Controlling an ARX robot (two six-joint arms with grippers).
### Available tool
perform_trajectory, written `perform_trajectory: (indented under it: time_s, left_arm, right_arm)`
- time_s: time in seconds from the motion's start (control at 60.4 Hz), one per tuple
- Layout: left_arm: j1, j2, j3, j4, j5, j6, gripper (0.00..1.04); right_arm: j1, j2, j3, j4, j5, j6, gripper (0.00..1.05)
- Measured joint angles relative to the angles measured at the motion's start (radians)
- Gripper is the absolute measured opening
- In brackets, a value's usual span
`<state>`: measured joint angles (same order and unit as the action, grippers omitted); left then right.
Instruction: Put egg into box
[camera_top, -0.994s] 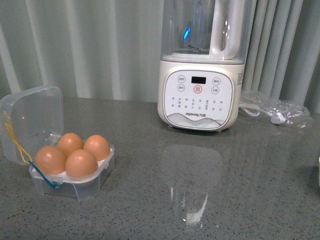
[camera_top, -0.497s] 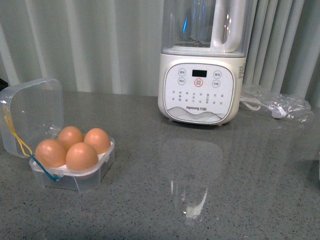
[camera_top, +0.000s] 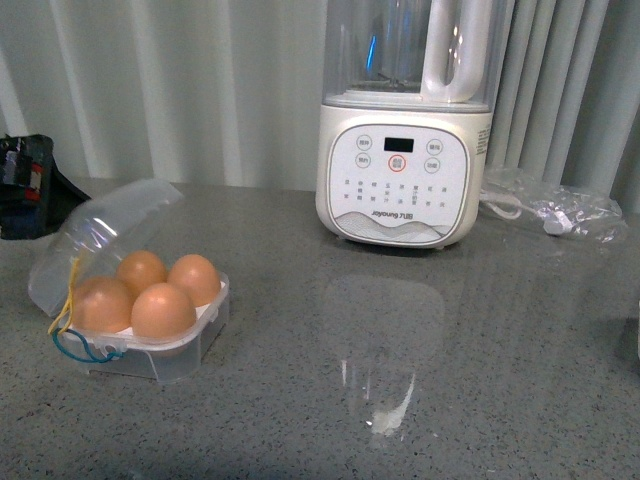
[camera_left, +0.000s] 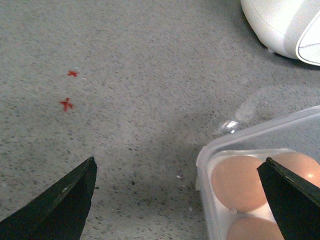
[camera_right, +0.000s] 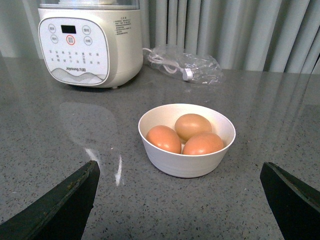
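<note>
Four eggs are being held in the box (camera_top: 150, 340), one in each hollow, and the egg (camera_top: 163, 311) nearest the camera is being seen at the front of that group. The clear lid (camera_top: 100, 235) is being tilted over the back eggs, partly lowered, with yellow and blue bands (camera_top: 70, 335) hanging at the box's left side. In the front view, part of the left gripper (camera_top: 25, 187) is being shown as a dark shape at the left edge, just behind the lid; whether it is touching the lid cannot be told. In the left wrist view, the left gripper (camera_left: 180, 197) is being held with its fingers (camera_left: 67, 200) spread wide apart and nothing between them except bare counter and the box's corner (camera_left: 210, 160); one finger is being seen over the box's eggs, the other well off to the side above the counter.

The right gripper (camera_right: 180, 200) is likewise being kept wide open and empty, with a white bowl (camera_right: 186, 165) lying between and beyond its fingers; three more eggs (camera_right: 190, 135) are resting in that bowl.

A grey speckled counter (camera_top: 450, 350) is being used as the surface, glossy enough to reflect the white blender (camera_top: 405, 130) standing at its back. Two small red marks (camera_left: 69, 90) are being shown on the counter. A cable in a clear bag (camera_top: 555, 215) is lying beside the blender, and pale pleated curtains (camera_top: 200, 90) are hanging behind everything.
</note>
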<state>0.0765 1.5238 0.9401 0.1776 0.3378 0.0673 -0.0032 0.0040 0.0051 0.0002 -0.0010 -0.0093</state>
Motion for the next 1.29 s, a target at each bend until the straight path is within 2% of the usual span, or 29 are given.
perform_trajectory:
  time_s: [0.414, 0.712, 0.878, 0.994, 1.077, 1.292]
  left_arm:
    - [-0.175, -0.103, -0.098, -0.029, 0.001, 0.051, 0.98]
    - [-0.200, -0.124, -0.111, -0.054, -0.021, 0.113, 0.98]
    - [-0.172, -0.164, -0.076, -0.102, -0.016, 0.087, 0.98]
    - [-0.103, -0.274, 0.000, -0.205, -0.084, 0.031, 0.98]
    - [-0.033, -0.397, 0.008, -0.298, -0.044, 0.028, 0.98]
    - [0.117, -0.604, -0.072, -0.394, 0.090, 0.131, 0.98]
  right_arm:
    - [0.000, 0.000, 0.000, 0.000, 0.000, 0.000, 0.98]
    - [0.000, 0.000, 0.000, 0.000, 0.000, 0.000, 0.98]
    - [0.000, 0.000, 0.000, 0.000, 0.000, 0.000, 0.98]
    - [0.000, 0.000, 0.000, 0.000, 0.000, 0.000, 0.98]
    - [0.000, 0.000, 0.000, 0.000, 0.000, 0.000, 0.98]
    - [0.000, 0.000, 0.000, 0.000, 0.000, 0.000, 0.98]
